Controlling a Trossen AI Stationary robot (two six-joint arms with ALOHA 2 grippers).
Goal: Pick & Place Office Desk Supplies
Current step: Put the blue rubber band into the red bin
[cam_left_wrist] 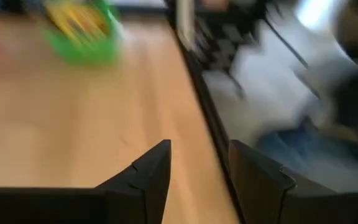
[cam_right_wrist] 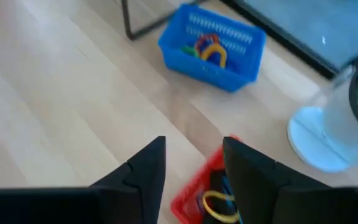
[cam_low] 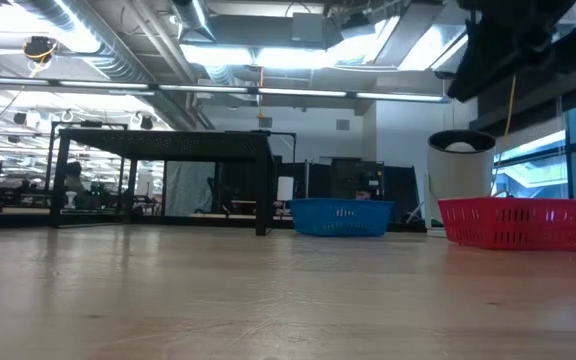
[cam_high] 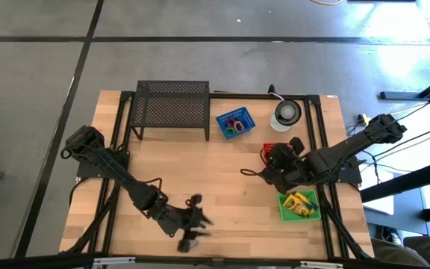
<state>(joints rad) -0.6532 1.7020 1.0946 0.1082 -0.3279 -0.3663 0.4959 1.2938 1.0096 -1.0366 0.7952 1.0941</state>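
Right tool (cam_right_wrist: pixel 191 165) hovers over the red basket (cam_right_wrist: pixel 197 186), jaws parted, empty; rubber bands (cam_right_wrist: pixel 219 205) lie inside. Lift straight up before you swing away from the basket. Left tool (cam_left_wrist: pixel 197 168) open, empty.

Open-plan lab: exposed ceiling ducts (cam_low: pixel 98 60), distant workbenches (cam_low: pixel 28 195).
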